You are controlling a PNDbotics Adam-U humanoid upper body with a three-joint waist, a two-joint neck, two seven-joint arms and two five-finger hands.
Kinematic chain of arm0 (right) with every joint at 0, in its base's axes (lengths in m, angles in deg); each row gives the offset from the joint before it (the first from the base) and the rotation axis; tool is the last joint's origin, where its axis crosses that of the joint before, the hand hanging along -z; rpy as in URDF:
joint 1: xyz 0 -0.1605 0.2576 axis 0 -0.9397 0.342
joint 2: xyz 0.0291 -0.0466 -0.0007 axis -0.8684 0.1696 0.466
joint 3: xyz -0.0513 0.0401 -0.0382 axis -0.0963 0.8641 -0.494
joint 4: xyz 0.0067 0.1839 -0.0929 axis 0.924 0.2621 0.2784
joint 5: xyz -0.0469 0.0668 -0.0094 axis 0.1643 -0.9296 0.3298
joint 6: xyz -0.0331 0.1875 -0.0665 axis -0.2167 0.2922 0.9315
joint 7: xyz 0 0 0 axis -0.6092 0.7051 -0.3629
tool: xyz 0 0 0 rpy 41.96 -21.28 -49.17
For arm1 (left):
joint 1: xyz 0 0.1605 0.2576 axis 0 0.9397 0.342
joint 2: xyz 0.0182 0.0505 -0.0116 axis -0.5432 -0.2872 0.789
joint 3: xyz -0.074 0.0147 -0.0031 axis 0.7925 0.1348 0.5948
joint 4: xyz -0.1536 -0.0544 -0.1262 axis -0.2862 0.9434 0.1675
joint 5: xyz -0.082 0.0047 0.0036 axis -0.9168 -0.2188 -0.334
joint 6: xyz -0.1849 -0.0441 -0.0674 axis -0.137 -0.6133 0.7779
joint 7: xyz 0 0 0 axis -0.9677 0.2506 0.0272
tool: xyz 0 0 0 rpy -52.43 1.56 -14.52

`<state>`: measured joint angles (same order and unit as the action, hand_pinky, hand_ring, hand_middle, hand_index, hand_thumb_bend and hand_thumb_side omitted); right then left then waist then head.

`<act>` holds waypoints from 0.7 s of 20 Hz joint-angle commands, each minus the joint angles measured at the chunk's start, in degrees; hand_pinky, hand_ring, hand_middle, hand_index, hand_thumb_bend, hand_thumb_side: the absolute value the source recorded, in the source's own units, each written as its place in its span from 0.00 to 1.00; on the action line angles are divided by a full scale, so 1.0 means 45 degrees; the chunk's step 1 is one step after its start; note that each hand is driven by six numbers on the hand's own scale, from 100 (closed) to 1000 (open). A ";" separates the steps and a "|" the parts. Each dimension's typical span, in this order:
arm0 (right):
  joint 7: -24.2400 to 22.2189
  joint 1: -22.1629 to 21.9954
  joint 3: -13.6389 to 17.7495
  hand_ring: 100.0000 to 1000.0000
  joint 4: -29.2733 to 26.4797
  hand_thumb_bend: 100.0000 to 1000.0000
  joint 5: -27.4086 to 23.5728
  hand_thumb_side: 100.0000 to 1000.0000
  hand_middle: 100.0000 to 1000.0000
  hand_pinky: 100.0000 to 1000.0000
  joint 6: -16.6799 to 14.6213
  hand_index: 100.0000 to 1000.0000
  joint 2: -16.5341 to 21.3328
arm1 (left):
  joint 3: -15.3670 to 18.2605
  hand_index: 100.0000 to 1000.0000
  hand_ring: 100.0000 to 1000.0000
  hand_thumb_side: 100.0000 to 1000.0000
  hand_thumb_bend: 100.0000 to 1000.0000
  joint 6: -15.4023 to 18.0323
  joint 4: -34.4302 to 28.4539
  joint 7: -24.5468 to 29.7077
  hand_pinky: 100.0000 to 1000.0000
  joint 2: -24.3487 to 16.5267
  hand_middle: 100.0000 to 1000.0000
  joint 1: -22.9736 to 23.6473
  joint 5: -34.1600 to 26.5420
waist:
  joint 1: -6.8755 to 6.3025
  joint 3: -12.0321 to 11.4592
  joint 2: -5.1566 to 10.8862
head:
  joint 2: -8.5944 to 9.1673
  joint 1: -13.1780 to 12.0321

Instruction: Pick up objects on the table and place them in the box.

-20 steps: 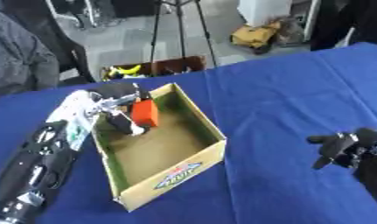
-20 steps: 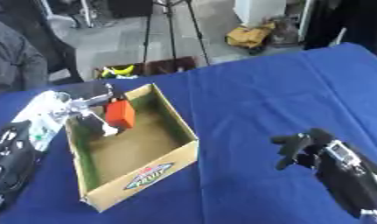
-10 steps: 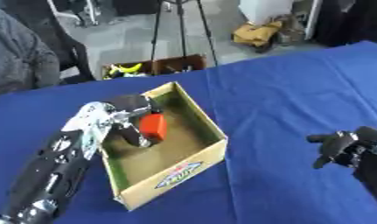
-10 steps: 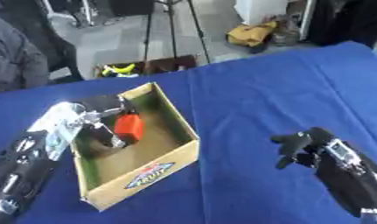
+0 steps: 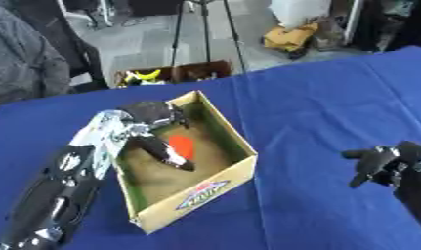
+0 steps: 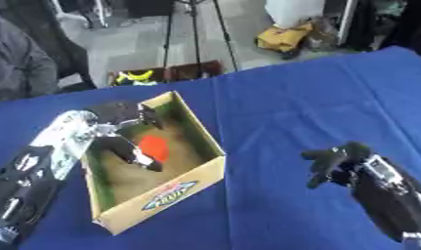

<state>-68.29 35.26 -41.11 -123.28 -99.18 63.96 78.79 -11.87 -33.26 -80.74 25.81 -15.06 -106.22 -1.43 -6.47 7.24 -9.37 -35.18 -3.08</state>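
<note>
An open cardboard box (image 5: 215,178) stands on the blue table left of the middle. A small red object (image 5: 182,146) lies inside it, on the brown floor near the middle. My left hand (image 5: 151,114) reaches over the box's left wall, and its fingers (image 5: 166,155) stretch at a slant into the box just beside the red object. I cannot see whether they still touch it. My right hand (image 6: 337,163) hovers over the table at the right with relaxed fingers, holding nothing.
The blue tablecloth (image 5: 325,97) covers the whole table. Beyond the far edge there are a tripod (image 5: 205,29), a low crate with yellow things (image 5: 166,75) and a yellow bag (image 5: 290,36) on the floor. A grey-clad person sits at the upper left.
My left hand has carried the red object from the box's far rim down into the box. Its fingers have straightened, and the red object now lies on the box floor. The right hand stayed put.
</note>
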 commanded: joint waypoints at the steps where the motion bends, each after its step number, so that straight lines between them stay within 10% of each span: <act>1: 0.0002 0.0088 0.0018 0.83 -0.0302 0.00 -0.0049 0.87 0.50 0.52 -0.0031 0.50 0.0147 | -0.0007 0.81 0.75 0.91 1.00 -0.0036 -0.0721 0.0051 0.79 -0.0571 0.73 -0.0114 -0.0035 | 0.0153 -0.0049 0.0208 | 0.0068 0.0055; 7: 0.0033 0.0070 0.0035 0.83 -0.0301 0.00 -0.0102 0.86 0.50 0.52 -0.0035 0.50 0.0136 | 0.0104 0.83 0.79 0.93 0.95 -0.0231 -0.1413 0.0842 0.81 -0.0906 0.78 -0.0034 -0.0552 | 0.0199 -0.0142 0.0267 | 0.0070 0.0119; 14: 0.0218 -0.0059 0.0210 0.83 -0.0270 0.00 -0.0132 0.86 0.50 0.52 -0.0066 0.50 0.0024 | 0.2037 0.78 0.63 0.75 0.44 -0.1393 -0.3664 -0.0433 0.70 -0.0925 0.65 0.0896 -0.1997 | 0.0400 -0.0675 0.0344 | 0.0012 0.0551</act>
<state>-67.61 34.71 -40.68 -123.37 -99.42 63.73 78.65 -4.87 -38.65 -94.60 24.93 -17.51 -101.40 -9.15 -4.94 3.89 -8.69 -35.21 -1.07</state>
